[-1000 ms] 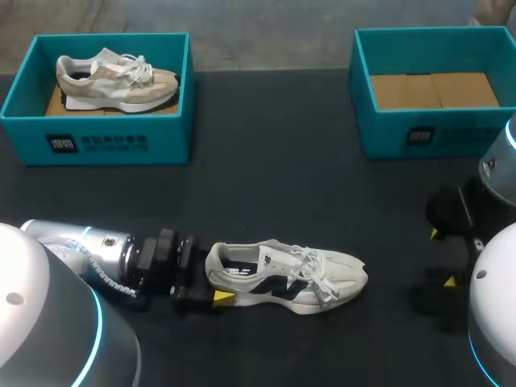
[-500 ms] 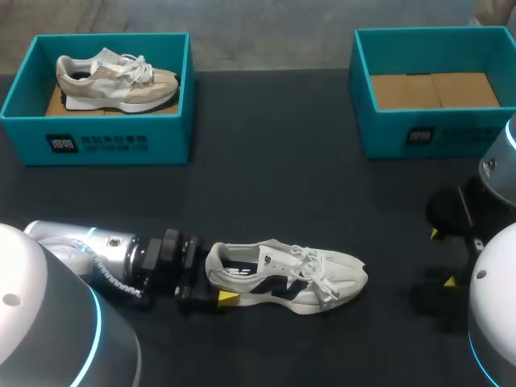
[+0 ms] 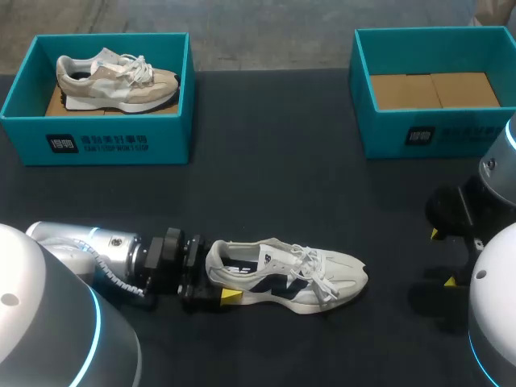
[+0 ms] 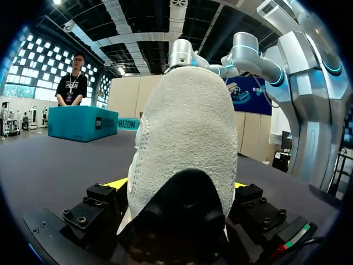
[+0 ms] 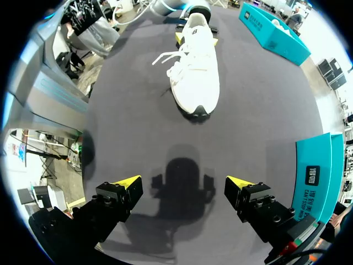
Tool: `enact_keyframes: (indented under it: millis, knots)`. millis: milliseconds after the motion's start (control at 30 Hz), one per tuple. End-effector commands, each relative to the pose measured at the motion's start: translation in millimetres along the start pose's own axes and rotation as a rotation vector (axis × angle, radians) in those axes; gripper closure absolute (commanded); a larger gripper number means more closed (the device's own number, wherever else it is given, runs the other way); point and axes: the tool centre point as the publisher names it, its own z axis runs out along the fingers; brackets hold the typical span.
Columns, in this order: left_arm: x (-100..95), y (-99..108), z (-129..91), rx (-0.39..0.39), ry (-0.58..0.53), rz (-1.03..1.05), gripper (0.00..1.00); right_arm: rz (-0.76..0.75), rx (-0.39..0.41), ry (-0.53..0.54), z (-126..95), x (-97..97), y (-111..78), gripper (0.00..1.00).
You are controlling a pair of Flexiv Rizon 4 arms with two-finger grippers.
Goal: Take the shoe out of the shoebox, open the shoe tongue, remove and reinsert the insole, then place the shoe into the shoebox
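Shoe (image 3: 286, 278) lies on table (image 3: 266, 177) at 6 o'clock, toe toward 3. Left gripper (image 4: 182, 185) spread wide, not clamped, heel (image 4: 182, 127) between fingers, probably to steady shoe. Right gripper (image 5: 182, 185) also open, at 4 o'clock, free for tongue (image 3: 280, 258).

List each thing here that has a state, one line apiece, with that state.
white shoe: out of its box, upright on its sole on the table, laced
beige shoe: lying inside the left shoebox
left shoebox: open, holding the beige shoe
right shoebox: open, holding only a cardboard insert
left gripper: at the white shoe's heel, grip unclear
right gripper: open, holding nothing, over bare table
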Motion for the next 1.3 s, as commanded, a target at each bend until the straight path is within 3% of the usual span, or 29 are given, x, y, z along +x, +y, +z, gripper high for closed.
enact_keyframes:
  millis: [33, 867, 933, 967, 1000, 1300]
  knots:
    - [-1.3, 2.1, 5.2, 0.0, -0.002, -0.002, 0.0, 0.001, 0.001, -0.002, -0.2, 1.6, -0.3, 0.0]
    - [0.0, 1.9, -1.8, -0.012, -0.025, 0.0, 0.0, 0.001, 0.001, -0.002, -0.2, 1.6, -0.3, 0.0]
    - [-0.4, 1.6, -1.3, -0.014, -0.025, 0.001, 0.35, 0.001, 0.001, -0.002, -0.2, 1.6, -0.3, 0.0]
    - [-0.4, 1.3, -1.0, -0.019, -0.025, 0.006, 0.9, 0.001, 0.001, -0.002, -0.2, 1.6, -0.3, 0.0]
    - [-0.2, 1.2, -0.6, -0.02, -0.024, 0.008, 1.0, 0.001, 0.001, -0.002, -0.2, 1.6, -0.3, 0.0]
    - [0.2, 2.3, -0.2, -0.03, -0.014, 0.012, 1.0, 0.001, 0.001, -0.002, -0.2, 1.6, -0.3, 0.0]
